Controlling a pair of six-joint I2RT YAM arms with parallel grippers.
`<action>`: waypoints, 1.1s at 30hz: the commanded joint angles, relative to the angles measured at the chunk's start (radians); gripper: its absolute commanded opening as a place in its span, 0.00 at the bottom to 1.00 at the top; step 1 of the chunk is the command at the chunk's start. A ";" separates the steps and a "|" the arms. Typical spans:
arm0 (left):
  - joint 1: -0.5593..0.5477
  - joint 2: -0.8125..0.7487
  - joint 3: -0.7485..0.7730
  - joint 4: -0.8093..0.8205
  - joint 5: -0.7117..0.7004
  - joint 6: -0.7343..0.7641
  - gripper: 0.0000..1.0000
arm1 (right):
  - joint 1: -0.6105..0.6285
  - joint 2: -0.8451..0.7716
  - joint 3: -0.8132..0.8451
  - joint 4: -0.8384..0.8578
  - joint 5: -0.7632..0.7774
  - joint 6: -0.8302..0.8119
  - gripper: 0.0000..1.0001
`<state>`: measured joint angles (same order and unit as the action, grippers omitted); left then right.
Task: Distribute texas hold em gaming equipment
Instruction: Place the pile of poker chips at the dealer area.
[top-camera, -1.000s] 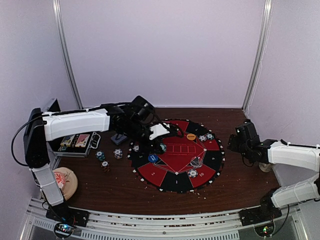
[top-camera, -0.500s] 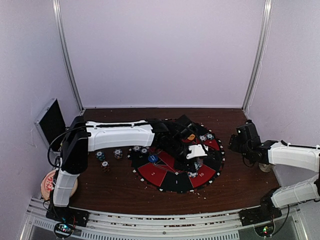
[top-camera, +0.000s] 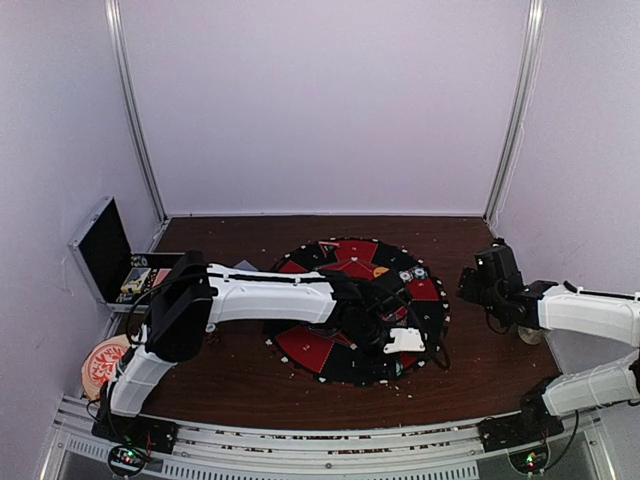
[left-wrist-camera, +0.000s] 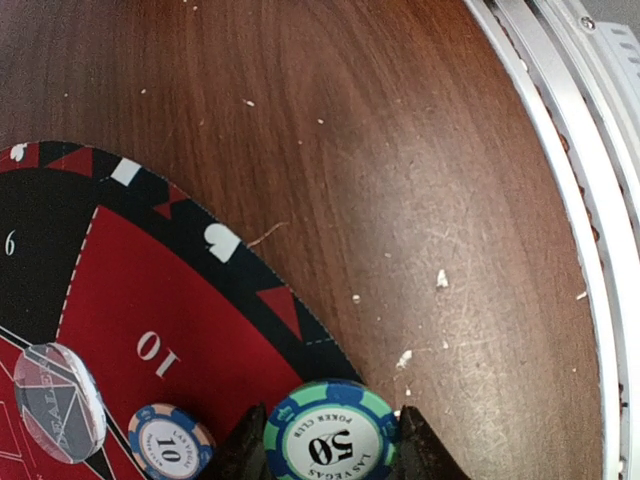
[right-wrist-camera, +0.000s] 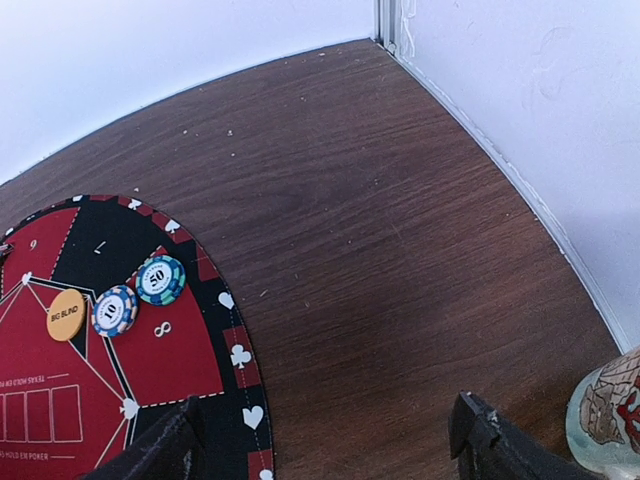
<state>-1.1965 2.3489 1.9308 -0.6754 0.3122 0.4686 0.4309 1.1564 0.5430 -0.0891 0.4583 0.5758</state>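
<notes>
Chip in hand: teal-and-blue round poker chip marked 50, pinched at its two sides by the dark fingers of my left tool.
Where it is: over the black outer border of the large round red-and-black mat, at the near edge by the red segment numbered 10. I cannot tell whether it touches the mat.
Neighbours: peach-and-blue round chip marked 10 lies on the red just beside it. A clear round button disc lies further in.
Left arm: stretched from its base across the mat to the near right part.
Right tool: fingers spread wide with nothing between them, over the brown wooden bench, close beside the mat's right edge.
Far right of mat: orange round button disc reading BIG BLIND, blue-and-white round chip marked 10 and teal round chip marked 50, close together in a row.
Left of bench: open metal case, lid raised.
Near right tool: pale glass vessel with a red pattern.
</notes>
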 joint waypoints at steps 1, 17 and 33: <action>0.000 0.036 0.062 0.008 -0.004 0.014 0.23 | -0.006 0.000 -0.013 0.023 -0.011 0.003 0.85; 0.000 0.111 0.120 0.031 -0.091 0.044 0.24 | -0.006 0.010 -0.014 0.035 -0.045 -0.003 0.85; 0.000 0.092 0.104 0.034 -0.139 0.049 0.51 | -0.007 0.006 -0.014 0.043 -0.062 -0.006 0.85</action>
<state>-1.1995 2.4451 2.0281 -0.6704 0.2214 0.5068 0.4305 1.1671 0.5419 -0.0608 0.3981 0.5751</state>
